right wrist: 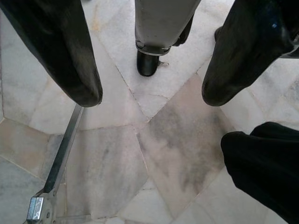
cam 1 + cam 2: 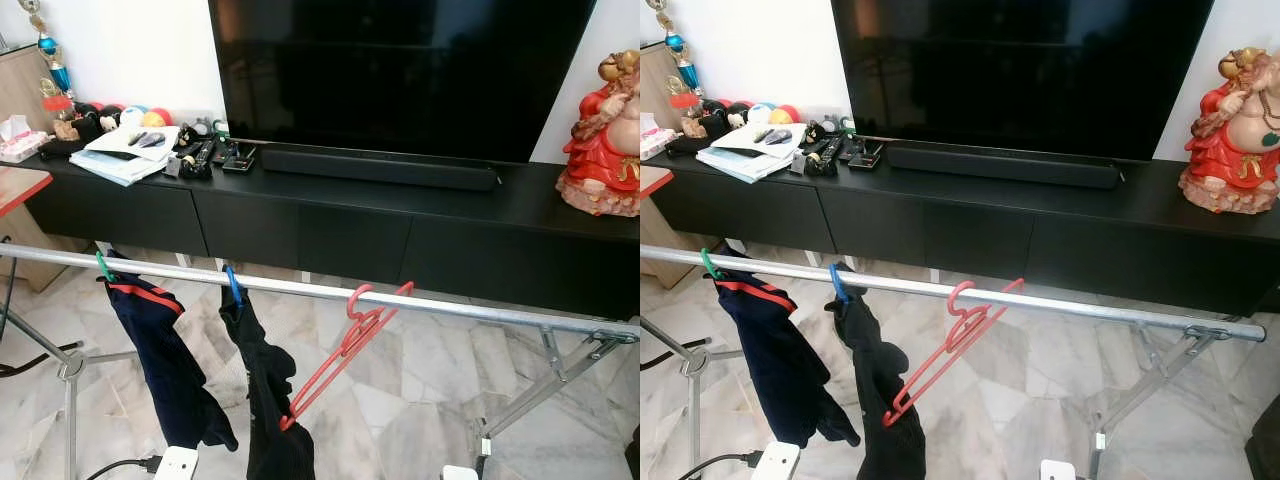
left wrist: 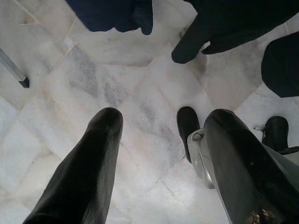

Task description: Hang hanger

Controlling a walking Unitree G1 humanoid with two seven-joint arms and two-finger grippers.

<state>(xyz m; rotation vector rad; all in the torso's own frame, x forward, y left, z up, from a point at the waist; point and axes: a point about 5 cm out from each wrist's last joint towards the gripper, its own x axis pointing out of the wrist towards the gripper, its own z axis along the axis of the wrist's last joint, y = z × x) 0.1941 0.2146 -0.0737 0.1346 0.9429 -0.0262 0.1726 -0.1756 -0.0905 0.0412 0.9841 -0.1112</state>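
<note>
Left eye view gives you the metal rail (image 2: 300,288) running across the frame. From left to right on it: a green hanger (image 2: 103,267) with a navy garment (image 2: 160,355), a blue hanger (image 2: 233,284) with a black garment (image 2: 270,400), then the red hanger (image 2: 345,345), hooked on and tilted down to the left, empty. Both arms hang over the marble floor (image 3: 70,93): left gripper (image 3: 161,135) spread wide, holding nothing, right gripper (image 1: 149,95) the same.
</note>
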